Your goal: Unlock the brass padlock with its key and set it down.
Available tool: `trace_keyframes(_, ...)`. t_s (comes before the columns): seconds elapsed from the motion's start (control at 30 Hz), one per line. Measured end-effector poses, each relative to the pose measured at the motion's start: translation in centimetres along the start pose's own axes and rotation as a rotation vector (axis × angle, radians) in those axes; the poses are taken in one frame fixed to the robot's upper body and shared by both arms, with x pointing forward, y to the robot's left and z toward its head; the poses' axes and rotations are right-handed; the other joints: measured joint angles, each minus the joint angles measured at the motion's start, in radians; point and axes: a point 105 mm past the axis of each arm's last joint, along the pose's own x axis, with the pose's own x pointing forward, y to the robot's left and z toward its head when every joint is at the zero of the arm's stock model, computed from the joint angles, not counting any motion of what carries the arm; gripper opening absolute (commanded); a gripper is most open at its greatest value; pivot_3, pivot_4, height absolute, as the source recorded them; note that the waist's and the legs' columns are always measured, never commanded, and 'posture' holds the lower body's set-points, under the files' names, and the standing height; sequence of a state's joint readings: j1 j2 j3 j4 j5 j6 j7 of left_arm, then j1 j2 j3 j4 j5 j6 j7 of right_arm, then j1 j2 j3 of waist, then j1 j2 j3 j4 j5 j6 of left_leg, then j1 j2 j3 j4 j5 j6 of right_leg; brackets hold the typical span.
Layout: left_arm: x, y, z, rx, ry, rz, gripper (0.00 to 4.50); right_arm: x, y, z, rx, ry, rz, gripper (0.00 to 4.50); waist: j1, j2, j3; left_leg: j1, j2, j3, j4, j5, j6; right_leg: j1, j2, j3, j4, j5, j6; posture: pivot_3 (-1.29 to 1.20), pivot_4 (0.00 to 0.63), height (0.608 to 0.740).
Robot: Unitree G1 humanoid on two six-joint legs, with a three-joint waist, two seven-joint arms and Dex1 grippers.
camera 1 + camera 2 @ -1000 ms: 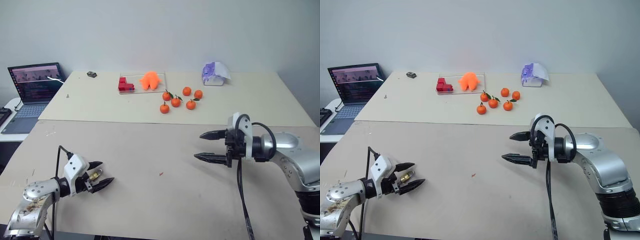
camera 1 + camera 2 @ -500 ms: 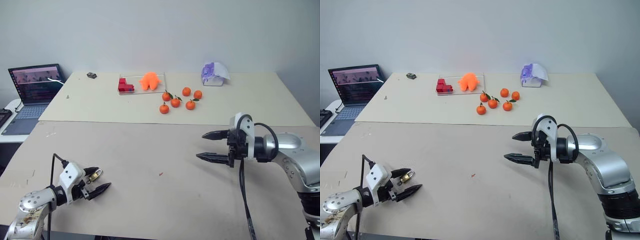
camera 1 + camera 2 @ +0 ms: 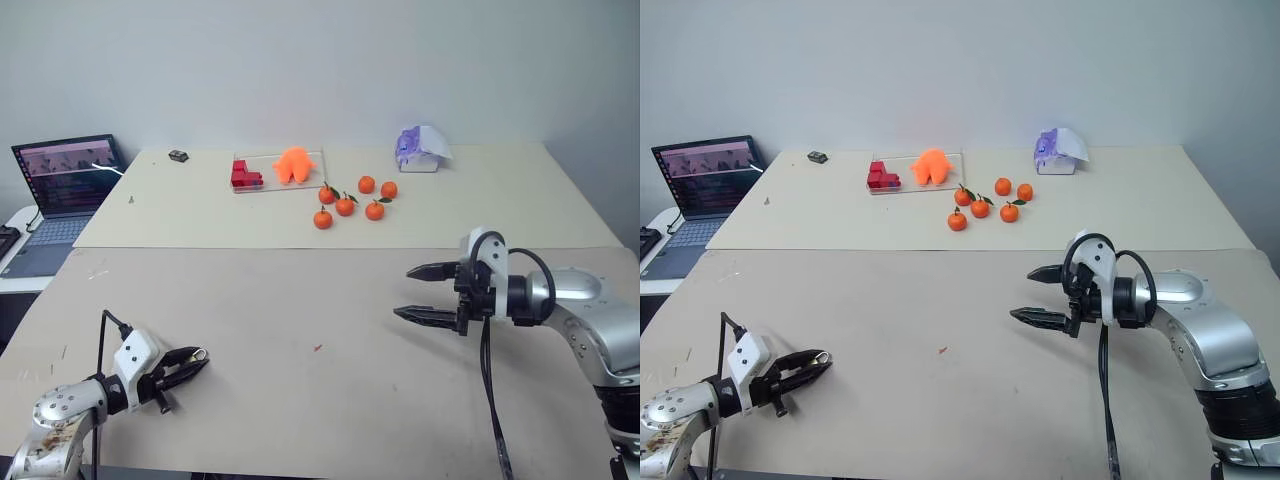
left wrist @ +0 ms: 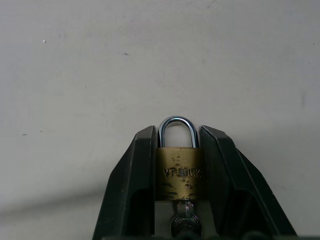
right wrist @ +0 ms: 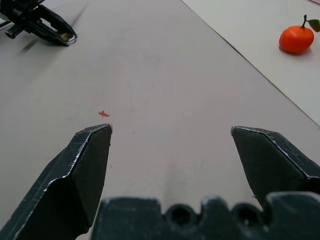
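Spanning beige tabletops (image 3: 300, 300), pale wall (image 3: 320, 60)

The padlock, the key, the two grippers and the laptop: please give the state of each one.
brass padlock: shackle shut, clamped between the fingers
key: inserted in the padlock's underside
left gripper: shut on the padlock
right gripper: open, empty, above the table
laptop: lid open, screen lit

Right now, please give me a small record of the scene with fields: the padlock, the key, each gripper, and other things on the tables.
brass padlock: clamped between the left gripper's fingers, shackle closed and pointing away from the wrist
key: inserted in the padlock's underside
left gripper: shut on the brass padlock, low over the near table
right gripper: open, empty, above the near table
far table: six tangerines, orange toy, red blocks
laptop: open, far left
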State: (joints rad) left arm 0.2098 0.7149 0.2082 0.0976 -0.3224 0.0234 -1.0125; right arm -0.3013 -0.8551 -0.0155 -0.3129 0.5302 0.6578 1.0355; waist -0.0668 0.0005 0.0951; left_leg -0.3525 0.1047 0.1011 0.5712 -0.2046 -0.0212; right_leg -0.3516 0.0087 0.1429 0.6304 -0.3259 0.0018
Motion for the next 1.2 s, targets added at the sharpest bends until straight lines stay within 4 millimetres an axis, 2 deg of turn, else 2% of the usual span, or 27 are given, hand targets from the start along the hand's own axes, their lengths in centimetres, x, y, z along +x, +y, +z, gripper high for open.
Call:
trace_keyframes(0.1,0.9,0.8,1.0,-0.032,-0.009,0.004,0.85,-0.1,0.0,-0.1,0.001,0.001,-0.015,4.50,0.011,0.000,0.000,-0.001,0.000,-0.001,0.000,0.000,0.000,-0.001,0.000,-0.001,0.000,0.000,0.000,0.00,0.150,0.723)
trace_keyframes(0.23,3.3,1.0,3.7,-0.023,-0.038,-0.058,0.85,-0.4,0.4,-0.4,0.000,-0.004,-0.052,4.50,0.024,-0.004,0.002,-0.004,-0.001,-0.002,0.001,0.000,0.000,-0.002,0.000,-0.001,-0.001,0.000,0.000,0.00,0.150,0.723)
trace_keyframes(0.43,6.4,0.4,10.2,0.021,-0.134,-0.213,0.85,-0.3,1.5,-0.6,0.028,-0.031,-0.087,4.50,0.026,-0.008,0.005,-0.005,-0.001,-0.003,0.002,0.000,0.000,-0.001,0.001,-0.002,-0.001,0.000,0.001,0.00,0.150,0.723)
trace_keyframes(0.5,7.9,-0.5,12.6,0.066,-0.164,-0.302,0.85,-0.3,1.8,-0.6,0.041,-0.049,-0.109,4.50,0.029,-0.008,0.005,-0.005,-0.002,-0.006,0.003,0.000,-0.001,0.000,0.001,-0.004,-0.001,0.000,0.001,0.00,0.150,0.723)
trace_keyframes(0.53,8.8,-1.6,14.1,0.112,-0.182,-0.382,0.85,-0.1,2.1,-0.4,0.038,-0.060,-0.118,4.50,0.029,-0.007,0.004,-0.005,-0.002,-0.006,0.003,0.000,-0.001,0.000,0.001,-0.004,-0.001,0.000,0.002,0.00,0.150,0.723)
trace_keyframes(0.57,9.3,-2.5,14.7,0.141,-0.183,-0.437,0.85,0.0,2.3,-0.3,0.037,-0.065,-0.120,4.50,0.027,-0.006,0.004,-0.006,-0.003,-0.006,0.003,0.001,-0.001,0.000,0.001,-0.004,-0.001,0.000,0.002,0.00,0.150,0.723)
trace_keyframes(0.83,13.6,-6.9,12.6,0.331,-0.034,-0.722,0.85,-0.8,2.8,-0.8,0.066,-0.065,-0.205,4.50,0.026,-0.006,0.004,-0.011,-0.003,-0.009,0.006,0.001,-0.001,-0.001,0.003,-0.002,-0.001,0.000,0.001,0.00,0.150,0.723)
trace_keyframes(0.93,14.8,-6.8,12.3,0.428,-0.005,-0.737,0.85,-1.2,3.3,-0.8,0.066,-0.071,-0.237,4.50,0.029,-0.006,0.004,-0.015,-0.004,-0.011,0.006,0.001,0.000,0.000,0.003,-0.002,-0.001,0.000,0.002,0.00,0.150,0.723)
trace_keyframes(1.03,15.3,-6.7,11.8,0.433,0.007,-0.743,0.85,-1.9,3.7,-1.1,0.093,-0.070,-0.274,4.50,0.027,-0.006,0.004,-0.017,-0.004,-0.012,0.006,0.001,0.000,-0.001,0.004,-0.002,-0.002,-0.001,0.002,0.00,0.150,0.723)
trace_keyframes(1.1,15.4,-7.0,11.4,0.431,0.012,-0.764,1.85,-2.3,3.9,-1.2,0.100,-0.065,-0.294,4.50,0.025,-0.006,0.004,-0.017,-0.004,-0.013,0.006,0.001,0.000,-0.001,0.004,-0.002,-0.001,-0.001,0.002,0.00,0.150,0.723)
trace_keyframes(1.2,15.3,-7.4,10.9,0.421,0.018,-0.787,2.88,-2.7,4.1,-1.3,0.102,-0.059,-0.314,4.50,0.023,-0.006,0.004,-0.016,-0.004,-0.013,0.007,0.001,0.000,0.000,0.004,-0.002,0.000,-0.002,0.004,0.00,0.150,0.723)
